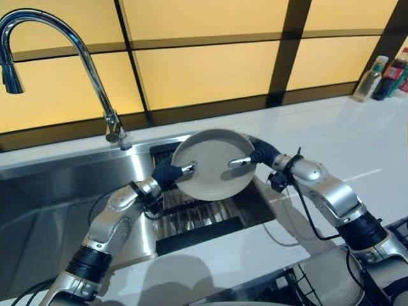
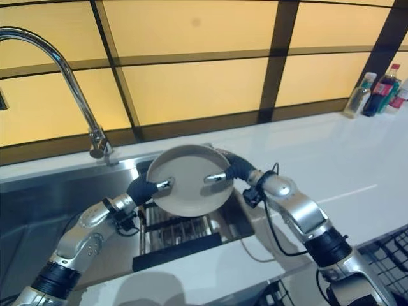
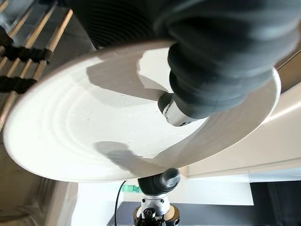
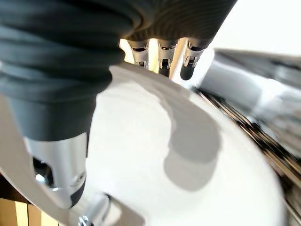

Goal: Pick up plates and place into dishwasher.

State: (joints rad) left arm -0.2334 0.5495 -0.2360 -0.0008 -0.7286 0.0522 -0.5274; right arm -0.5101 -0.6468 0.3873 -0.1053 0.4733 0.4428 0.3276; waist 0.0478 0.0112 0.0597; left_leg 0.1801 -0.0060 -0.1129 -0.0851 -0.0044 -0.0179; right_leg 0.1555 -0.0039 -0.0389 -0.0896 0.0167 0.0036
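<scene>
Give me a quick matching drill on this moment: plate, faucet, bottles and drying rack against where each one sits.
Things:
1. plate
2. faucet
3. bottles
4. drying rack

Places:
A. far right end of the counter, by the wall
B. in the sink basin, under the plate
C. held by the left hand, with the right hand open around its edge, above the sink
D. at the back rim of the sink, arching to the left

Pairs: 1-C, 2-D, 3-A, 4-B
</scene>
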